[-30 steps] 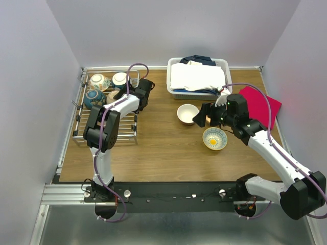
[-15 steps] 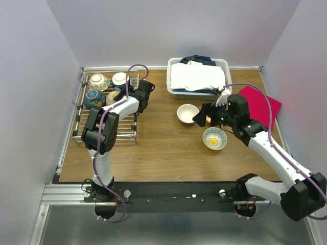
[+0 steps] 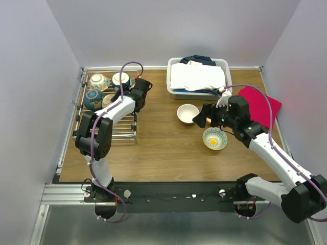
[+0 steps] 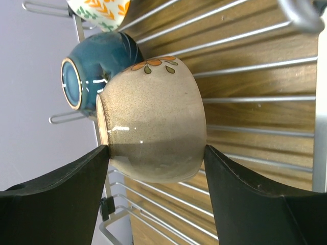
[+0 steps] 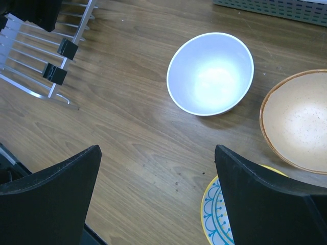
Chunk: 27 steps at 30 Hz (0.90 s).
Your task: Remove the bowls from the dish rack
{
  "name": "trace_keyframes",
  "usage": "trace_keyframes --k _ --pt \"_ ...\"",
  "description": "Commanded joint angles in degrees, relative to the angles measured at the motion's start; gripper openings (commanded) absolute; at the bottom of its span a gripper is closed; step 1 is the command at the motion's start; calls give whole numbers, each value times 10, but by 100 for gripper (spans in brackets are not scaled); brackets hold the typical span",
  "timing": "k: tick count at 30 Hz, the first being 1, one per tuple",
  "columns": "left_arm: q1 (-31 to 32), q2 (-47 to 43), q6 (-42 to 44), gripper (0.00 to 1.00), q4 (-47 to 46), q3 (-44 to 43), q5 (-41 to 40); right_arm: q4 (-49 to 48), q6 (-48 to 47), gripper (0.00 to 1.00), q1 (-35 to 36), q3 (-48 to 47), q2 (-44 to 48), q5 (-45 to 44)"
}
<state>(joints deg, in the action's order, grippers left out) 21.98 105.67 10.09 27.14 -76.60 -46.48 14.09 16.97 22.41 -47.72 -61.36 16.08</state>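
Note:
The silver wire dish rack (image 3: 125, 131) lies at the table's left. In it stand a floral bowl (image 3: 99, 81), a blue bowl (image 3: 121, 78) with a white base, a dark blue bowl (image 3: 93, 97) and a speckled cream bowl (image 3: 108, 101). My left gripper (image 4: 156, 148) is shut on the speckled cream bowl (image 4: 153, 132), one finger on its rim and one by its base; the dark blue bowl (image 4: 89, 69) touches it behind. My right gripper (image 5: 156, 153) is open and empty above the table, near a white bowl (image 5: 210, 74), a tan bowl (image 5: 299, 120) and a blue-and-yellow patterned bowl (image 5: 219, 214).
A white laundry basket (image 3: 173, 64) with folded cloth stands at the back middle. A red cloth (image 3: 263, 104) lies at the right. The white bowl (image 3: 187, 113) and the patterned bowl (image 3: 214, 138) sit on the wood table mid-right. The rack's corner shows in the right wrist view (image 5: 46, 61).
My left arm's elbow has swung left and the gripper has risen a little, with the speckled cream bowl in its grip. The right arm has barely moved.

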Motion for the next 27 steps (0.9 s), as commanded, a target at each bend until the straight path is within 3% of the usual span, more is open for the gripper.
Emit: trace_keyframes --k 1,2,17,27 --pt "0 -42 -51 53 45 14 8 -20 8 100 1 13 9 19" --pt "2 -48 -53 48 53 16 8 -21 9 100 1 13 8 19" --pt "0 -86 -103 32 132 -26 19 -92 31 100 1 20 -31 92" --pt "-20 -109 -167 30 193 -87 49 -223 97 100 22 16 -110 166"
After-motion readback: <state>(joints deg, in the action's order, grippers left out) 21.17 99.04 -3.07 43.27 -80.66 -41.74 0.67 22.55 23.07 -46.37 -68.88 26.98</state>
